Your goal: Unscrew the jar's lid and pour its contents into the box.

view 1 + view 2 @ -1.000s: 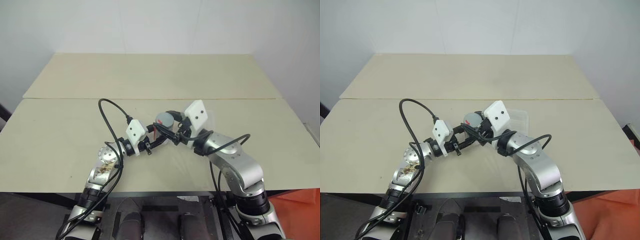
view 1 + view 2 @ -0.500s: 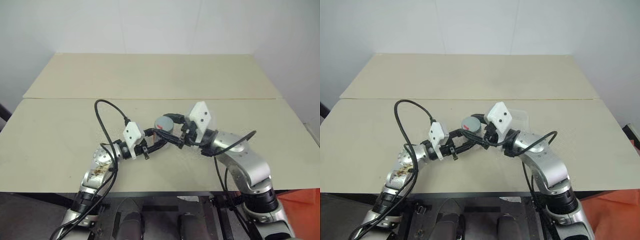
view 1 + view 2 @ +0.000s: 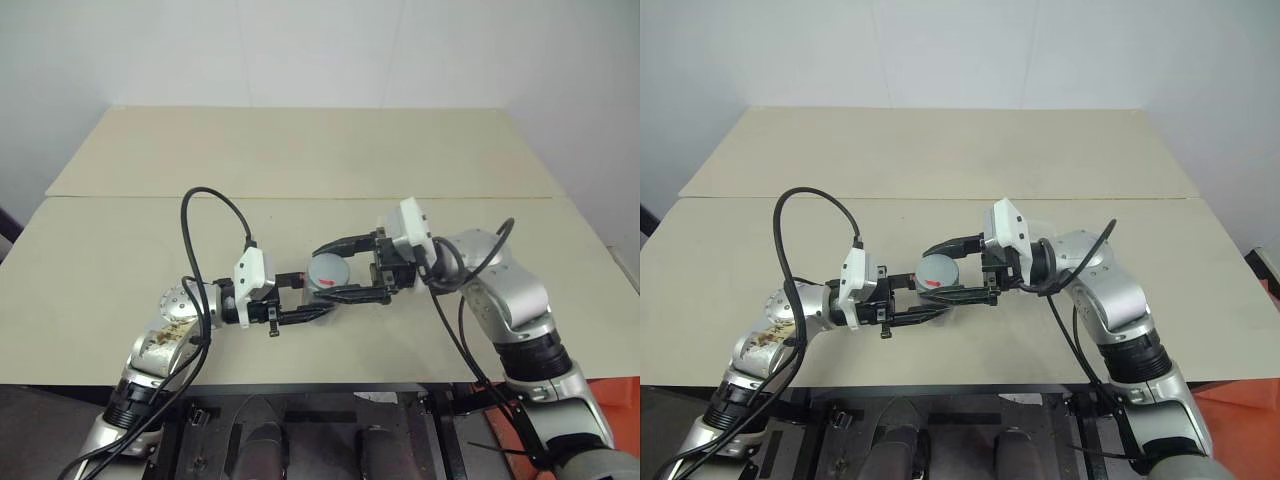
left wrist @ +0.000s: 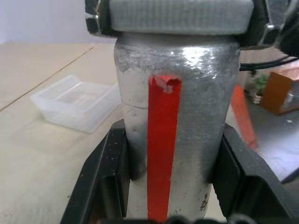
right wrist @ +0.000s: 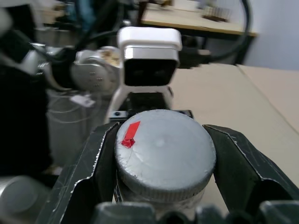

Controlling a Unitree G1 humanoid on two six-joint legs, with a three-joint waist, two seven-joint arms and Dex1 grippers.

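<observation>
**Both grippers on the jar, lid on**

In the left eye view the jar (image 3: 322,290) sits at the centre of the frame, lifted above the table (image 3: 300,160) and held upright between the two arms. The left gripper (image 3: 312,296) reaches in level from the left side of the picture and is clamped narrow on the jar's body. The left wrist view has its black fingers (image 4: 105,175) pressed against either side of the silvery body (image 4: 177,116), with a red strip running down the front.

The right gripper (image 3: 335,268) comes in level from the right side of the picture, its fingers closed around the lid (image 3: 328,270). In the right wrist view the fingers (image 5: 91,168) hug both edges of the gray cap (image 5: 164,154), which carries a small red mark near its rim. The lid sits on the jar's mouth.

The box (image 4: 74,101) lies flat on the table in the left part of the left wrist view, clear plastic, well apart from the jar. In the right eye view a corner of it (image 3: 1040,226) peeks out just behind the right arm.
</observation>
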